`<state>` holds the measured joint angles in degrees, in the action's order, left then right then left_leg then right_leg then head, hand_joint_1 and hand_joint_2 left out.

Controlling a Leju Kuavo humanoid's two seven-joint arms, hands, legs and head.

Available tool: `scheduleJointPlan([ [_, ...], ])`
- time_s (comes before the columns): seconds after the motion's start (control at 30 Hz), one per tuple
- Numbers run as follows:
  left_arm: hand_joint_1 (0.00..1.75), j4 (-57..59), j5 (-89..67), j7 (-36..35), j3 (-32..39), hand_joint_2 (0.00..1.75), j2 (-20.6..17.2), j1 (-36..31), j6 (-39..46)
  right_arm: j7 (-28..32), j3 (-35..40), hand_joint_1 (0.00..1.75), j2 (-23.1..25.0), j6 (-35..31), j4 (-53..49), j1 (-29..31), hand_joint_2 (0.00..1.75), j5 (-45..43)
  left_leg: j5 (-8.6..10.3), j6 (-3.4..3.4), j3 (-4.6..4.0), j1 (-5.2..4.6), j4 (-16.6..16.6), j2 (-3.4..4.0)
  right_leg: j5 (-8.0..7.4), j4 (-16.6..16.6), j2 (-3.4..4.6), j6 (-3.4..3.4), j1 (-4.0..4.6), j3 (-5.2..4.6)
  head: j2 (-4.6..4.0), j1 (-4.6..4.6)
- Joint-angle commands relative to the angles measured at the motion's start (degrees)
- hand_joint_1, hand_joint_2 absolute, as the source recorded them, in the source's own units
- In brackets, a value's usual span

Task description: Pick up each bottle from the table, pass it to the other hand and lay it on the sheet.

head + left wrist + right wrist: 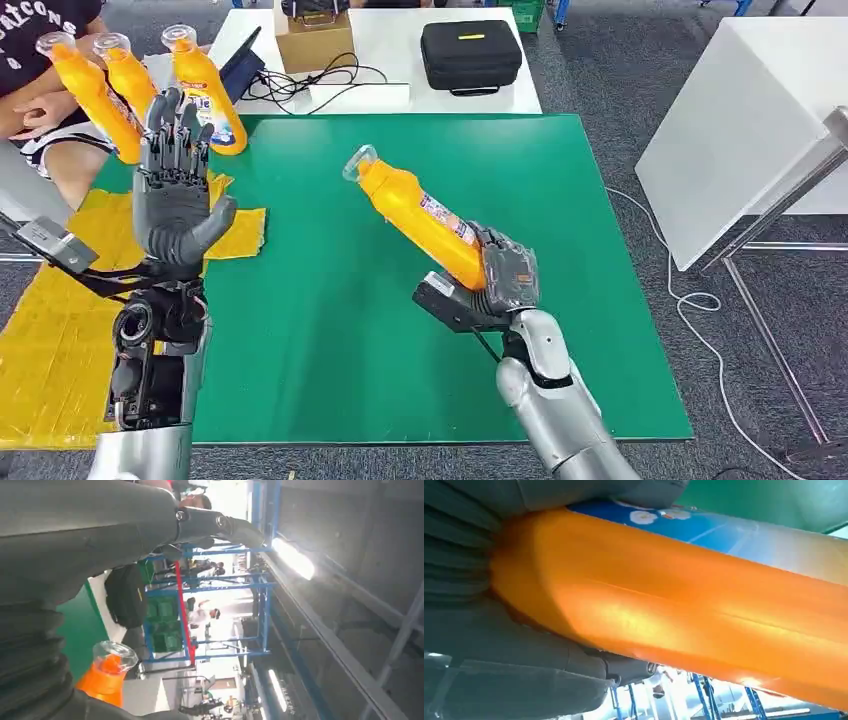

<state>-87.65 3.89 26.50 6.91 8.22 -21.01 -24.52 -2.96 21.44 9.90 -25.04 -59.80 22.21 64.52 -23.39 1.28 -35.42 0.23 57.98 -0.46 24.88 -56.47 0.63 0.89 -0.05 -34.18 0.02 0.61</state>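
Nearest you, your right hand grips the orange bottle by its lower body, lifted off the green table and tilted so the clear cap points up and toward your left side. Your left hand stands raised, palm facing across, fingers wide and holding nothing, well apart from the bottle.

The likely trouble is in the handover. The grip sits low, so most of the bottle hangs out past the fingers; if your left hand closes only on the neck or cap, expect the smooth plastic to twist or slip as the right lets go. Watch the sweep too: three more bottles stand just behind your raised left hand, and a careless swing could knock them over. A seated person is close to that corner as well.

The yellow sheet lies to your left, under that arm, partly rumpled at its far edge.

The right wrist view shows the bottle's orange side pressed snug against the palm, with the label's blue edge, which the head view hides. The left wrist view catches a capped bottle top close beside that hand.
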Motion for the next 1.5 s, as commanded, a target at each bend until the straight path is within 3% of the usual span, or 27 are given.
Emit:
scheduleJointPlan([
  [0.03,0.00,20.1,-0.8,-10.9,-8.4,1.75,-0.8,-9.5,5.8,9.4,-2.3,1.75,1.0,-12.6,0.5,1.0,1.75,-5.0,0.01,-0.07,0.24,0.01,-0.1,-0.40,0.13,0.0,-0.49,0.01,0.01,0.36,0.00,0.00],
  [0.1,0.00,21.8,-0.7,-11.2,-10.5,1.75,-0.6,-10.3,6.2,11.3,-1.8,1.75,0.8,-15.0,-0.4,0.7,1.75,-5.6,0.02,-0.06,0.17,0.02,0.0,-0.38,0.11,0.0,-0.45,0.02,0.03,0.30,0.00,0.00],
  [0.23,0.00,23.6,3.6,-14.0,-14.5,1.75,-0.9,-10.1,5.6,19.4,-8.7,1.75,3.7,-15.0,-5.6,-3.9,1.75,-2.6,-0.11,-0.07,0.43,0.03,-0.1,-0.35,0.22,0.1,-0.49,0.05,0.04,0.59,0.00,0.00],
  [0.37,0.00,22.8,6.2,-15.6,-17.1,1.75,-0.7,-9.9,6.4,23.9,-14.5,1.75,6.9,-15.0,-8.5,-5.7,1.75,2.2,-0.10,-0.07,0.27,0.01,0.0,-0.31,0.21,0.0,-0.40,0.01,0.02,0.38,0.00,0.00],
  [0.9,0.00,16.2,12.0,-15.2,-20.8,1.75,-0.8,-6.4,6.4,26.0,-19.2,1.75,8.8,-15.0,-9.7,-6.1,1.75,6.7,-0.07,-0.02,0.08,-0.01,0.0,-0.09,0.09,0.0,-0.15,0.03,0.00,0.15,0.00,0.00],
  [0.97,0.00,14.2,12.6,-15.0,-21.6,1.75,-1.4,-5.4,6.2,25.9,-20.6,1.75,9.2,-15.0,-11.3,-6.3,1.75,8.1,-0.24,-0.06,0.42,0.02,0.0,-0.02,0.22,0.1,-0.14,0.04,0.03,0.50,0.00,0.02],
  [1.23,0.00,10.0,15.1,-14.2,-22.8,1.75,-2.2,-2.2,6.8,27.3,-26.8,1.75,10.1,-15.0,-14.1,-5.7,1.75,9.4,-0.06,-0.02,0.04,-0.01,0.0,-0.05,0.05,0.0,-0.10,0.03,0.00,0.12,0.00,0.02],
  [1.5,0.00,7.8,15.3,-14.1,-23.5,1.75,-2.0,-0.5,6.6,27.1,-26.8,1.75,10.1,-15.0,-13.3,-4.9,1.75,10.3,-0.12,-0.04,0.13,0.00,0.0,0.02,0.09,0.0,-0.05,0.02,0.01,0.19,0.00,0.02],
])
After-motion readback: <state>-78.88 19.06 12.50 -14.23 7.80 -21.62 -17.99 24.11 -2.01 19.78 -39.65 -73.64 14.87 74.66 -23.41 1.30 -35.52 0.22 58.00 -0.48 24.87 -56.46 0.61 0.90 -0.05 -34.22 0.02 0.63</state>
